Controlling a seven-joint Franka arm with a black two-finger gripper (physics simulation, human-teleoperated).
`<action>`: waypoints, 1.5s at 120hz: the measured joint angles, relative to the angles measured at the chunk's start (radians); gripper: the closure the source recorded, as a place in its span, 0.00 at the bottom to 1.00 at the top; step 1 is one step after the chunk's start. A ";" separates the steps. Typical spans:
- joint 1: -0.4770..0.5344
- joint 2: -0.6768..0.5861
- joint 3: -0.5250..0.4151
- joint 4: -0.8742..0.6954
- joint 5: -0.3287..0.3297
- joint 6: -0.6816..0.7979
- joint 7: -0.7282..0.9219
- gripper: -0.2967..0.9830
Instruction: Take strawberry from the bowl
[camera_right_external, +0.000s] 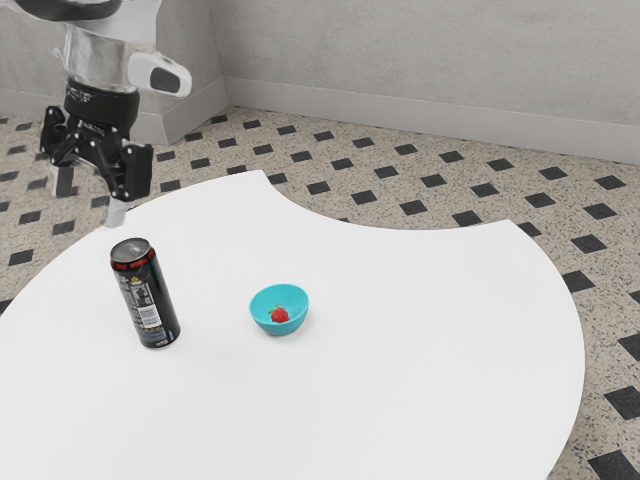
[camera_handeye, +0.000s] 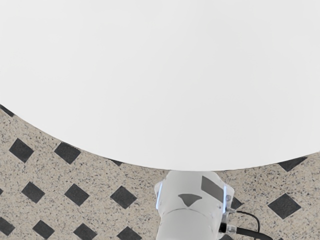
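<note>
Hanging at the exterior view's upper left, the black gripper (camera_right_external: 90, 200) is above the level of the white tabletop (camera_right_external: 400, 350), its two pale fingertips spread wide with nothing held between them. The red strawberry (camera_right_external: 280, 315) lies inside the small turquoise bowl (camera_right_external: 265, 321), low in its hollow, and the bowl sits on the tabletop, well apart from the gripper. Toward the exterior view's left from the bowl stands a dark can (camera_right_external: 150, 300) with a red band near its top, upright and not touching the bowl. Behind the table are a speckled floor with black diamonds and a grey wall (camera_right_external: 400, 50). Looking down, the wrist view has the tabletop's curved edge, the floor (camera_handeye: 100, 175), a whitish robot part (camera_handeye: 187, 215) and a black cable (camera_handeye: 250, 233).
</note>
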 joint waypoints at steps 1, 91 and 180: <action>0.001 -0.002 -0.003 -0.002 -0.001 0.016 -0.001 0.23; 0.119 0.828 0.072 0.272 -0.021 0.804 -0.462 0.23; 0.084 0.819 0.069 0.019 -0.107 1.044 -0.754 0.51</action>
